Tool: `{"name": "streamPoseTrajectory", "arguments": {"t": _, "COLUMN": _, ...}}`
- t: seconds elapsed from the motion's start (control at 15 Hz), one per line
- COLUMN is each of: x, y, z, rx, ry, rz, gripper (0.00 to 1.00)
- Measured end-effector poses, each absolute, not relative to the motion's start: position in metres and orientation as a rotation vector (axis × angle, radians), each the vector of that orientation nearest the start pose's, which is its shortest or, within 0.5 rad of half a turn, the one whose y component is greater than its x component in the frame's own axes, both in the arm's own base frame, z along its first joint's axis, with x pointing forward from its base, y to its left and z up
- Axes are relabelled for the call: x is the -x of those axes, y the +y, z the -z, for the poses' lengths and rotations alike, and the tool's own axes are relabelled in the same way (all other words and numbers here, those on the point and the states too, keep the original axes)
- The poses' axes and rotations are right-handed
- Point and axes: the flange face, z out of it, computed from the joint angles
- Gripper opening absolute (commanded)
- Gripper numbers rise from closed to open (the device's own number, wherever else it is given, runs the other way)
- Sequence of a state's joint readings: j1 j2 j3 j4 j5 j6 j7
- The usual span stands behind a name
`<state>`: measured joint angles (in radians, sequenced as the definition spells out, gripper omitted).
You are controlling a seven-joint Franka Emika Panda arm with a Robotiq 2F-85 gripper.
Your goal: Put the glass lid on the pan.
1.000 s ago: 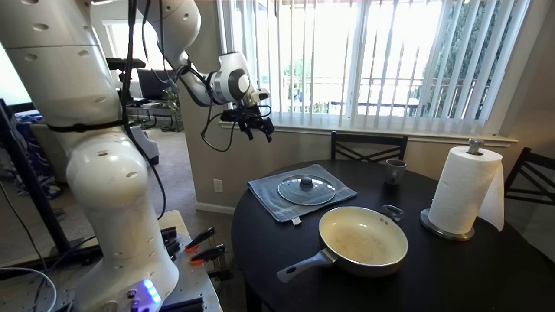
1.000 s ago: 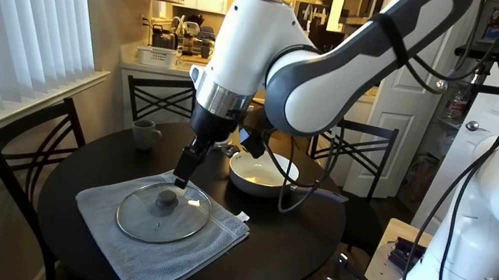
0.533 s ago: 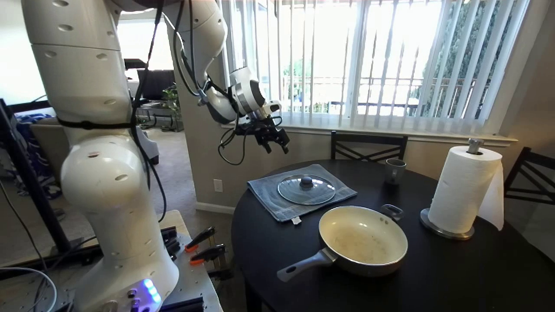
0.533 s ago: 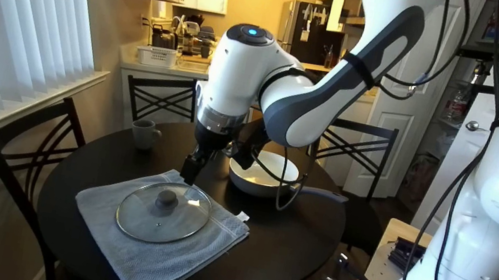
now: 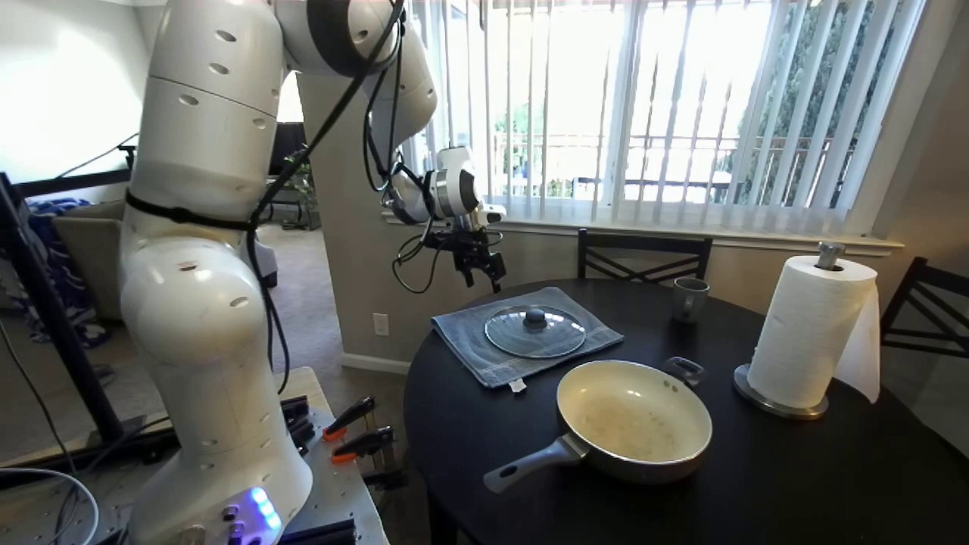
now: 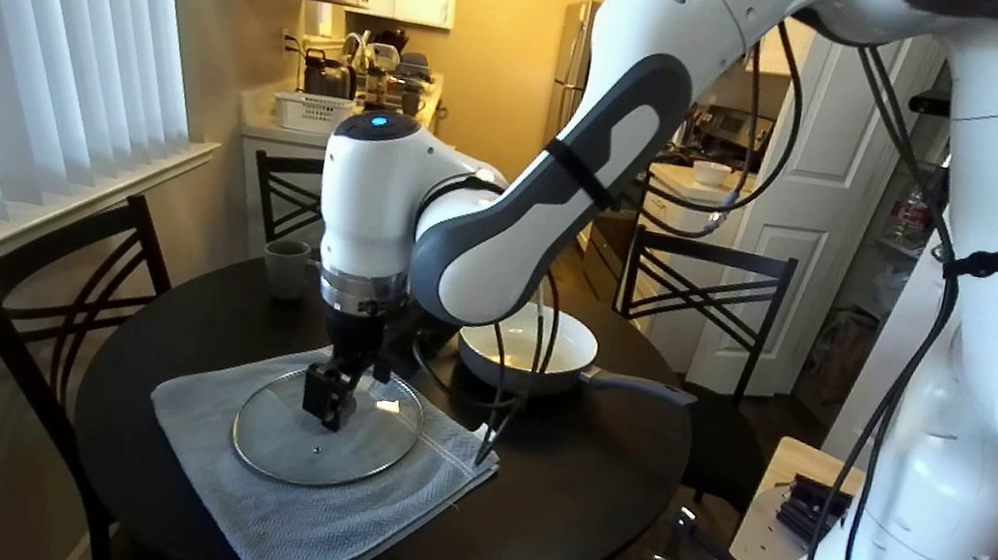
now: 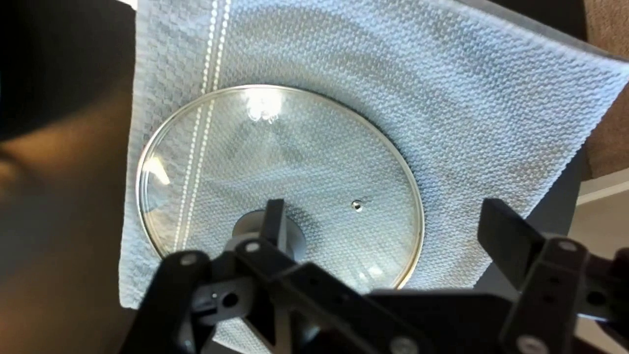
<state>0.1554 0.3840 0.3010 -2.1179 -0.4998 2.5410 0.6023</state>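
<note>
While we look down from the wrist, we see the gripper with its fingers spread wide apart. One finger shows over the small dark knob and covers part of it; the other shows past the metal rim, against the edge of a folded blue-grey towel. Below the gripper we find the glass lid, lying on that towel with the knob uppermost. We see in an exterior view that the gripper, fingers downward, hangs in front of the wall, higher than the lid and apart from it, off to one side of the knob. The arm reaches over the dark table, and in the other exterior view we lose sight of the knob behind the gripper.

Farther from the gripper than the lid, and lower than its fingers, we have the pan on the table in both exterior views. Its inside is cream-coloured and its outside dark; the long grey handle points toward the robot's base, and the short loop handle sits opposite. Beyond the gripper, as we count from the base, we see a grey mug upright on the table. Well away from the gripper, a white paper-towel roll stands near the pan. Lower than the gripper and beside the base, we see black clamps with orange tips.
</note>
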Motion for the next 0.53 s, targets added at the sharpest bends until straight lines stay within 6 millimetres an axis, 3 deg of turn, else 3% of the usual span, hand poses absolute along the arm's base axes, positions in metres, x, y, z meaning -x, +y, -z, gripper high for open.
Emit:
{"name": "streamPoseTrajectory", "arguments": {"t": 0.2, "x": -0.556, "y": 0.246, "z": -0.229, "rx": 3.229, "ry": -0.254, "rz": 0.191, "gripper": 1.00}}
{"name": "streamPoseTrajectory", "arguments": {"t": 0.53, "x": -0.601, "y": 0.214, "z": -0.229, "rx": 3.190, "ry": -0.087, "rz": 0.096, "gripper": 1.00}}
